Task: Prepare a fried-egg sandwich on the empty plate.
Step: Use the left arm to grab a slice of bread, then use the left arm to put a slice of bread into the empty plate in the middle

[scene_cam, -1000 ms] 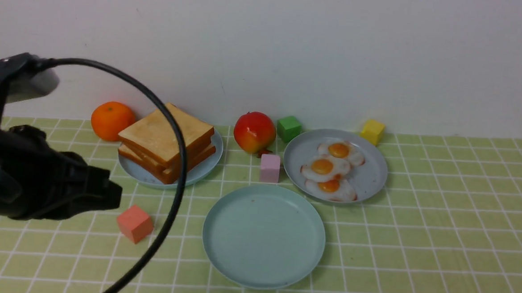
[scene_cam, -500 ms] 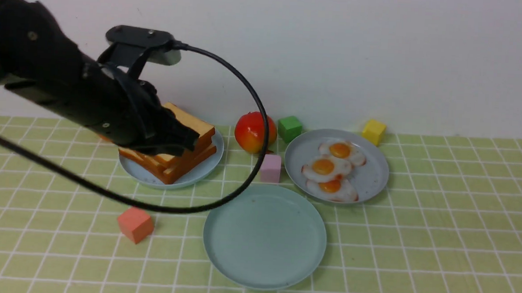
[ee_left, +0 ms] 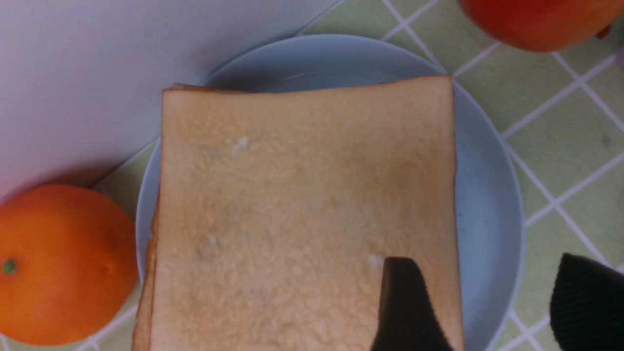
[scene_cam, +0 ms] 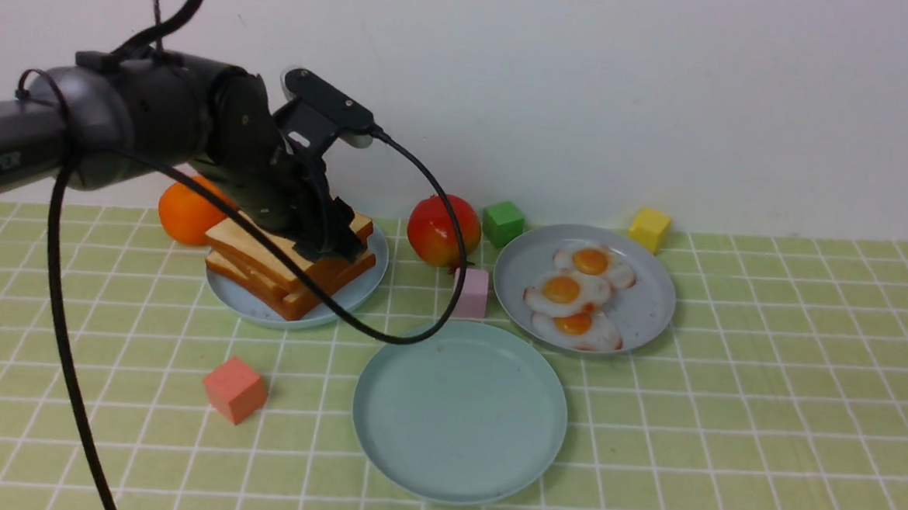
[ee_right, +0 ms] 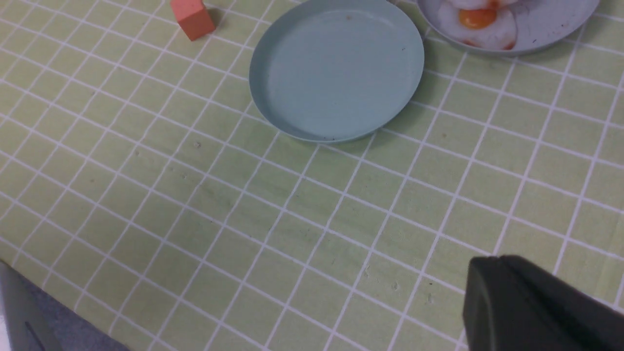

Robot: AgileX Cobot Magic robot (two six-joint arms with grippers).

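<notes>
A stack of golden toast slices lies on a sky-blue plate at the back left. My left gripper hangs over the stack's right edge and is open. In the left wrist view one fingertip is above the top toast slice, the other past the sky-blue plate's rim; nothing is held. The empty plate, pale teal, sits front and centre, also in the right wrist view. Three fried eggs lie on a greyish-blue plate. My right gripper is shut, high over bare cloth.
An orange and a red fruit flank the toast plate by the wall. A green cube, a yellow cube, a pink block and a salmon cube stand about. My left arm's cable loops down to the teal plate's far rim.
My left arm has swung from the front left down and across to the toast stack, and its jaws have opened. The plates, eggs and blocks have not moved.
</notes>
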